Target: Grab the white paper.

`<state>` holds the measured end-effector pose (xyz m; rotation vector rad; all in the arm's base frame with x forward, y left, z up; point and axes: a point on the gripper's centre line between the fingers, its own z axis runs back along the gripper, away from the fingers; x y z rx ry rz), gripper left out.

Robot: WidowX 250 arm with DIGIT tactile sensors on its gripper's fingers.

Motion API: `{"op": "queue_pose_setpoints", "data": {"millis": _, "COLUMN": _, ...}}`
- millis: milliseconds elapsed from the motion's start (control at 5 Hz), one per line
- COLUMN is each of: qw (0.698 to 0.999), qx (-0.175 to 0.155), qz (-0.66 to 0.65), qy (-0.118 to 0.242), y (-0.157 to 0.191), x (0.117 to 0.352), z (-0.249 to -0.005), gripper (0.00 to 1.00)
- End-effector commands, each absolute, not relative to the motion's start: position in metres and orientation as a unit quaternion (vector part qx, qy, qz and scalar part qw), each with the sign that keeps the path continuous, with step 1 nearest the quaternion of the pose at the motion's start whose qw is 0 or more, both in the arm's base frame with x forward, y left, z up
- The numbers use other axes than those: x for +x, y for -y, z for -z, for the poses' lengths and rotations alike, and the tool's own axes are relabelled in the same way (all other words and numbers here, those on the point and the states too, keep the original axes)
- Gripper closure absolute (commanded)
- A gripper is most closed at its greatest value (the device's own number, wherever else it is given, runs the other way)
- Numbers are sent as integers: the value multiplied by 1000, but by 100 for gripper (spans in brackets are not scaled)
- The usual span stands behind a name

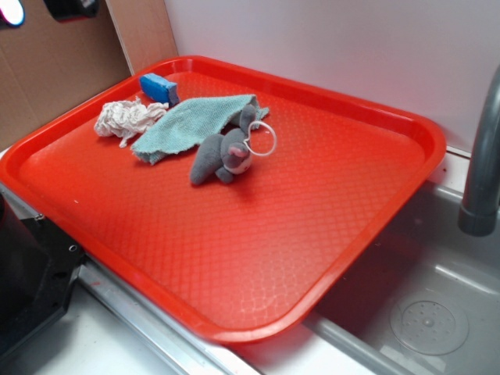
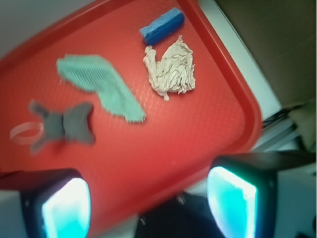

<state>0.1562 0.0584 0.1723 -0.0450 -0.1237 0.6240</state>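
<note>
- A red plastic tray lies across a grey sink, with a white wall behind, brown cardboard at the back left and a grey faucet at the right.
- In the wrist view the gripper hangs above the near edge of the tray, its two glowing teal-lit fingers spread wide apart with nothing between them and touching nothing.
- The white paper, a crumpled wad, rests on the tray near its back left corner.
- Just beside it, a small blue block sits closer to the rim.
- A teal cloth lies flat next to the paper.
- A grey plush toy with a white ring lies at the cloth's edge.
</note>
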Motion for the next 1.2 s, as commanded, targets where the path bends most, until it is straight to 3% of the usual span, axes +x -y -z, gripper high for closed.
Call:
{"op": "queue_pose_setpoints", "data": {"millis": 0, "qw": 891, "qx": 6, "qz": -432, "qy": 142, "y": -93, "x": 173, "z": -126, "gripper": 0}}
{"op": "queue_pose_setpoints", "data": {"millis": 200, "qw": 876, "qx": 20, "qz": -457, "qy": 154, "y": -105, "x": 188, "z": -95, "gripper": 0}}
{"op": "queue_pose_setpoints", "data": {"millis": 600, "qw": 876, "qx": 57, "qz": -451, "qy": 159, "y": -121, "x": 214, "z": -51, "gripper": 0}}
{"op": "queue_pose_setpoints", "data": {"millis": 800, "qw": 882, "qx": 58, "qz": -443, "qy": 150, "y": -124, "x": 220, "z": -37, "gripper": 0}}
{"op": "queue_pose_setpoints", "data": {"millis": 1000, "qw": 883, "qx": 51, "qz": -444, "qy": 144, "y": -128, "x": 227, "z": -25, "gripper": 13}}
